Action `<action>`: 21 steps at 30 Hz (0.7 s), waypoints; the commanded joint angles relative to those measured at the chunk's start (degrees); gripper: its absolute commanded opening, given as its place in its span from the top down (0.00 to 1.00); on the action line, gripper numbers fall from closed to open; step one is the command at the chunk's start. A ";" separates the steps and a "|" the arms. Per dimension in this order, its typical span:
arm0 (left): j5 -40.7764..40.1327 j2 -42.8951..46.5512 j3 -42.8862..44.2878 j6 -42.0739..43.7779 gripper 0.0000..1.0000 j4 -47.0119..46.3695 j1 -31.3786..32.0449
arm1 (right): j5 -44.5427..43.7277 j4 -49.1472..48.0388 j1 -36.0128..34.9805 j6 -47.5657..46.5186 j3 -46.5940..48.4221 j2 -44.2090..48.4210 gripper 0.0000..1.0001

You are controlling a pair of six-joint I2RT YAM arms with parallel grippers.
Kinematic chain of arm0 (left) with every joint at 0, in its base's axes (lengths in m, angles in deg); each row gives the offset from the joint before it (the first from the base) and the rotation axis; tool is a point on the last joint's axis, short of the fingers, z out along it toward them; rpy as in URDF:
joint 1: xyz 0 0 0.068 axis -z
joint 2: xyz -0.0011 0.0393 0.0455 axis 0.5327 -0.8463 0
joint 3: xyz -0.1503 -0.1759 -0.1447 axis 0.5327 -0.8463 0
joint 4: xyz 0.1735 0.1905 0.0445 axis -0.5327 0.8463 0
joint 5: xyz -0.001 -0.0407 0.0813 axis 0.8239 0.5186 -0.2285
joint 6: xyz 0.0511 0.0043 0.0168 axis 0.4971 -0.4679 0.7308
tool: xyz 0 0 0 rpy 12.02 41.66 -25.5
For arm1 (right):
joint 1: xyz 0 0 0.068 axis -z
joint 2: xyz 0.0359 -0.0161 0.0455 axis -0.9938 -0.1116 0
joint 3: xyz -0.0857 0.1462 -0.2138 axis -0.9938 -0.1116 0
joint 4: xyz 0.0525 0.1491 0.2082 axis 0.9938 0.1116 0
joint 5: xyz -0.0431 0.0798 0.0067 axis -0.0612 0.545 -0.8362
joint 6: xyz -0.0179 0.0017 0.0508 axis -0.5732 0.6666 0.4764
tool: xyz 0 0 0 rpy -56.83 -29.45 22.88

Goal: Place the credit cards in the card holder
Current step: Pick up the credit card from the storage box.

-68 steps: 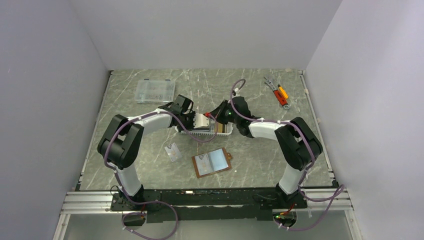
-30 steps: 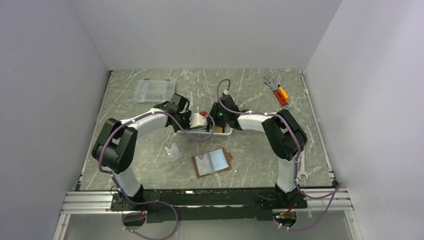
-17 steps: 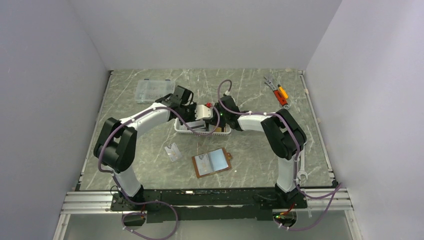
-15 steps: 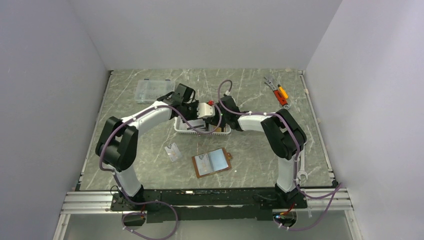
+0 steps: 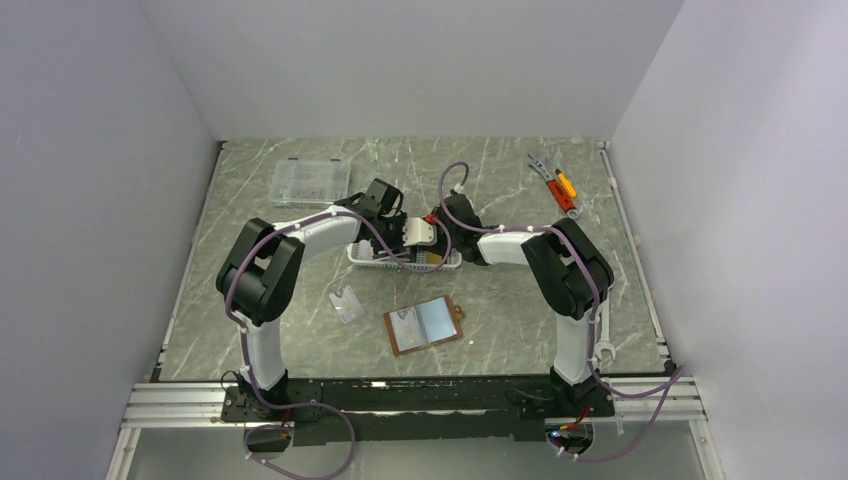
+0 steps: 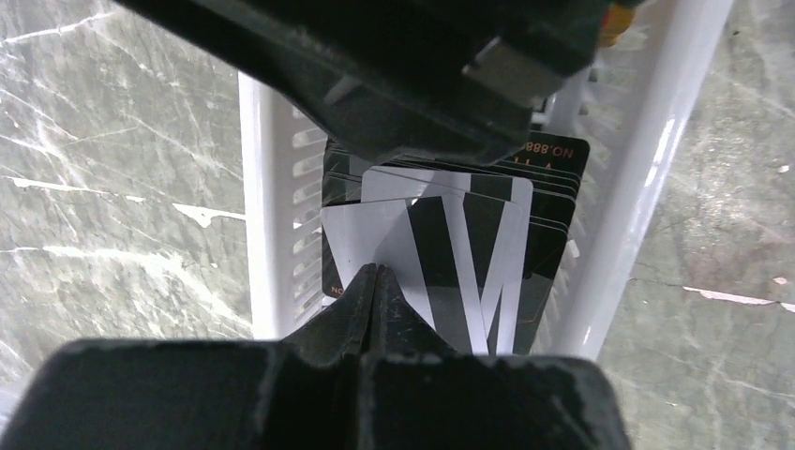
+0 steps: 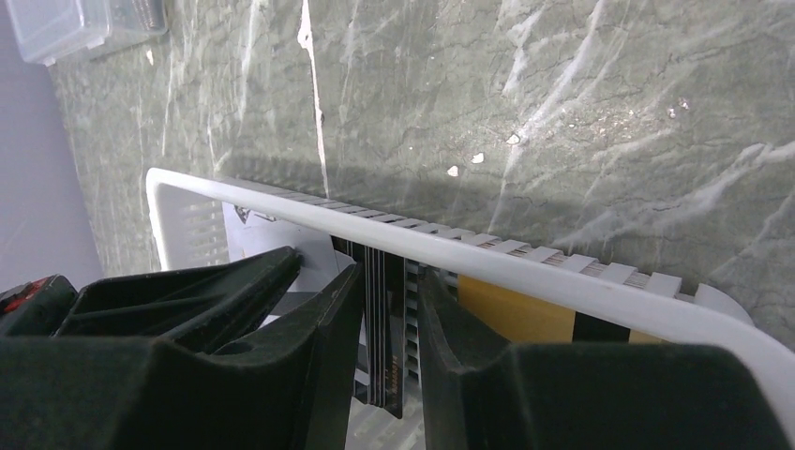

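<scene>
The credit cards point(image 6: 450, 253) stand on edge as a pack in the white basket point(image 5: 365, 257), near the middle of the table point(image 5: 500, 300). Their long sides run across the basket from one long wall to the other. Their flat faces look along its length, towards the left arm. Most are black. A grey-white striped card point(image 6: 487, 262) sits at the front, fanned a little askew. An orange-gold card point(image 7: 516, 314) lies deeper in the basket, just under the rim.

The left gripper point(image 6: 375, 277) is clenched, fingertips pressed together at the striped card's lower edge. Whether it pinches that card I cannot tell. The right gripper point(image 7: 389, 309) reaches in from the other side. Its jaws are parted and straddle the black cards edge-on, with a sliver of basket showing beside one finger.

The card holder point(image 5: 425, 325) lies opened flat, pale blue side up, nearer the arm bases and well apart from the basket. Its long side runs roughly left to right.

A small clear plastic piece point(image 5: 346, 303) lies to its left. A clear box point(image 5: 310, 182) sits far left, and hand tools point(image 5: 555, 185) far right.
</scene>
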 commanded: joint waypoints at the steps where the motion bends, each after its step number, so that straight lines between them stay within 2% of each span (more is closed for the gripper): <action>1: -2.14 0.00 -1.86 0.69 1.00 1.64 -0.69 | 0.80 0.44 -0.06 0.87 -1.88 0.42 0.70; 5: -5.00 0.07 -2.91 1.00 1.00 2.39 -0.81 | 1.47 -0.12 0.05 1.30 -2.21 0.38 0.70; 16: -5.58 -0.02 -5.56 0.26 1.00 1.81 -0.84 | 4.20 -2.30 -0.28 2.42 -0.46 -0.91 0.70; 21: -5.06 -0.24 -6.26 0.49 1.00 1.68 -0.89 | 6.44 -7.44 -0.30 4.44 -2.33 -1.43 0.73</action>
